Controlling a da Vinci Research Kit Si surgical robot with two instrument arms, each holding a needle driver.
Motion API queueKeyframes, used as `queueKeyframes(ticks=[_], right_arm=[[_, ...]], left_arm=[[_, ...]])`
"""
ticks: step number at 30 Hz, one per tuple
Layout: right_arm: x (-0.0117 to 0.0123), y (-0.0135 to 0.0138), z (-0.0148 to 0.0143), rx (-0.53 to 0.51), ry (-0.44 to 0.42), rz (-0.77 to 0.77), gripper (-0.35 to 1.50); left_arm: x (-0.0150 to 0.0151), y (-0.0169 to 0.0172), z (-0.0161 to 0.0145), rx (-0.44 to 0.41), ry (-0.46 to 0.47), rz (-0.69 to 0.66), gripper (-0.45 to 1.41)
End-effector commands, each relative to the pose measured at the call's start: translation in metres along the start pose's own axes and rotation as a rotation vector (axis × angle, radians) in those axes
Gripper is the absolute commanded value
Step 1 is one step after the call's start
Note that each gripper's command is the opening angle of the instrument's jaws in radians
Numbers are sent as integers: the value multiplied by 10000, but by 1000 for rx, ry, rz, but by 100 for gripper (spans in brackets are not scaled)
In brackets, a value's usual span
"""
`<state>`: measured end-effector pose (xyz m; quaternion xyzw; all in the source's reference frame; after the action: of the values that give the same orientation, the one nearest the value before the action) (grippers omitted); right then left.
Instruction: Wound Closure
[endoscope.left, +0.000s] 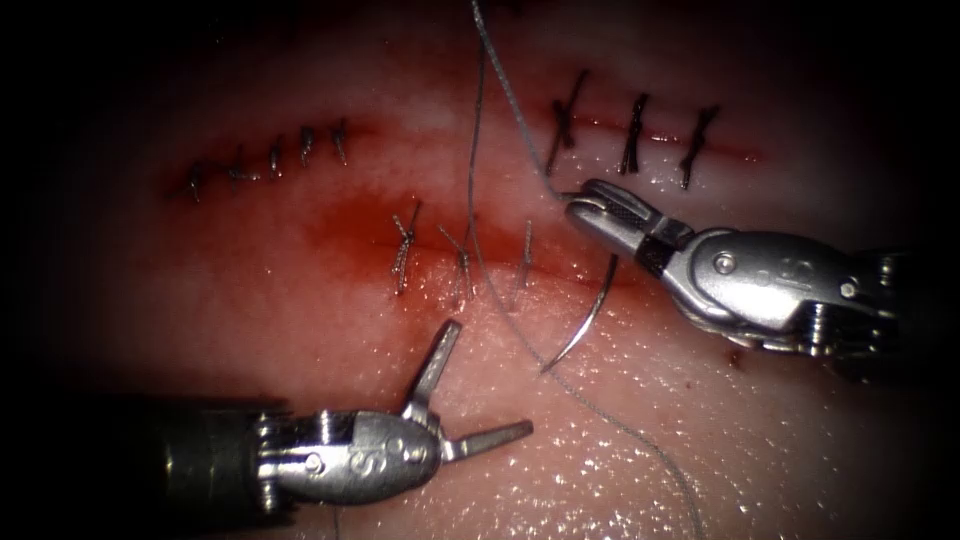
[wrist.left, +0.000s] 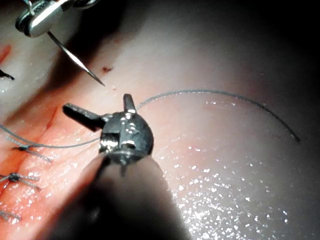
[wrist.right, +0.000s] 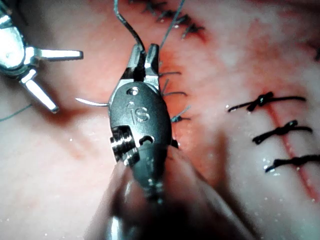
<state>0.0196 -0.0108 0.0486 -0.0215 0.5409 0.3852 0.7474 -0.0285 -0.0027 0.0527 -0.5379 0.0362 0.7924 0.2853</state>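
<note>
Broadly, the tissue (endoscope.left: 300, 330) is seen across the endoscope view, its middle cut (endoscope.left: 560, 262) running through the centre of the frame with red fluid (endoscope.left: 350, 225) pooled along it and three stitches (endoscope.left: 462, 258) already laid across it; two other stitched cuts are seen, one at upper left (endoscope.left: 270, 160) and one at upper right (endoscope.left: 635, 135). The right hand (endoscope.left: 590, 207) is entered from the right of the frame, its jaws pressed together on the needle (endoscope.left: 478, 130) close to where it joins the thread. The needle is gripped and is not seen in the tissue: it extends from below the right hand's jaws and curves down toward centre frame, its tip (endoscope.left: 546, 370) just above or on the surface below the cut; contact cannot be told. The left hand (endoscope.left: 470, 385) is held at lower centre with its jaws spread wide, nothing pinched.

Several risks are judged from this. Because the needle is held near its thread end, it could swing or rotate in the jaws, so its tip could scratch or snag the surface. Thread close to the metal jaws could be frayed or weakened if tension is added. The slack loop trailing to lower right (endoscope.left: 640, 440) could be caught by the spread left jaws, and the laid stitches could be tugged.
</note>
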Motion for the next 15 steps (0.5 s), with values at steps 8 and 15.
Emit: queueKeyframes(ticks=[8, 15], right_arm=[[-26, 4, 19, 236, 86, -34, -35], [-30, 2, 23, 304, 148, -78, -35]], left_arm=[[7, -9, 25, -227, 90, -254, 89], [4, -19, 67, -366, 4, -370, 96]])
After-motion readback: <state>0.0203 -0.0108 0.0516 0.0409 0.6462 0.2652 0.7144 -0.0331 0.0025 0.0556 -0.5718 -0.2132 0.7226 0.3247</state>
